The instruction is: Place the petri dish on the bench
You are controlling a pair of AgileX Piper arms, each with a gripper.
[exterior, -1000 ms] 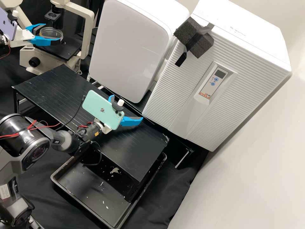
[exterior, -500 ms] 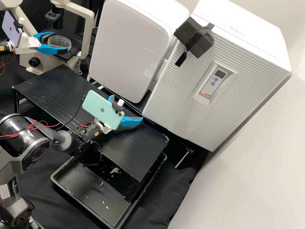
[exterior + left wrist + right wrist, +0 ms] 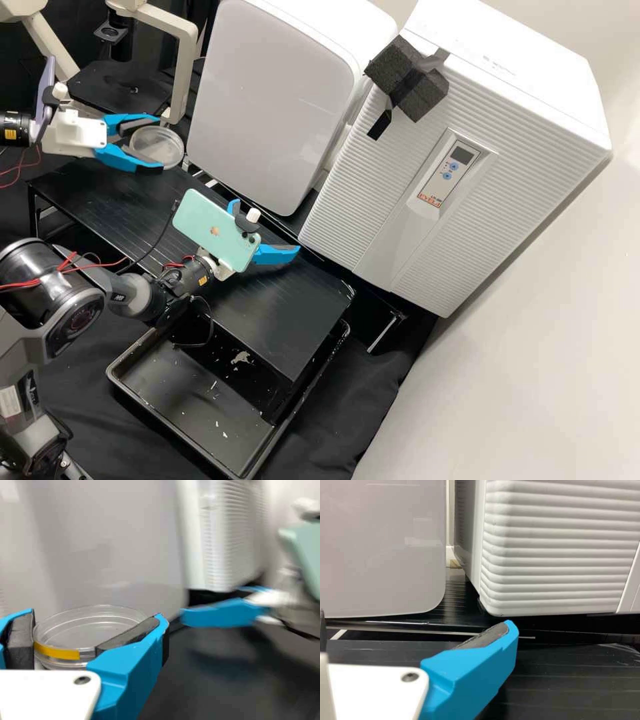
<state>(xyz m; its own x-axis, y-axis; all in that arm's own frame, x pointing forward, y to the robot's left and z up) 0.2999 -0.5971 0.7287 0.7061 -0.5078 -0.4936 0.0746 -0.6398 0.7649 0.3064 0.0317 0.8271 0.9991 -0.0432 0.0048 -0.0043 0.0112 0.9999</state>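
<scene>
Since the petri dish (image 3: 160,143) was held at a far corner of the scene, the nearest thing was a black tray (image 3: 167,393) with pale flakes in it, at seven o'clock in the high view and partly under the black bench (image 3: 300,313). Near the middle of that clock hung the right gripper (image 3: 265,225), its fingers spread wide with nothing between them, a green phone (image 3: 213,230) mounted behind. At ten o'clock, farther off, the left gripper (image 3: 158,145) was clenched on the dish, by the bench's far edge. Farther back, towards eleven o'clock, stood a microscope (image 3: 187,77)

The step in hand looked like the carry to the bench, with the placing not yet done. The next move, I judged, called for bringing the dish fully over bare bench, roughly towards four o'clock from where it hung, then lowering it level and letting go only once its base touched. The right gripper lay in that direction, so some room had to be left for it

The high view gave the lie of bench and tray; the left wrist view gave the hold itself — dark pads (image 3: 131,634) against the dish's side, a yellow strip (image 3: 60,653) along its wall, and the dish about level
</scene>
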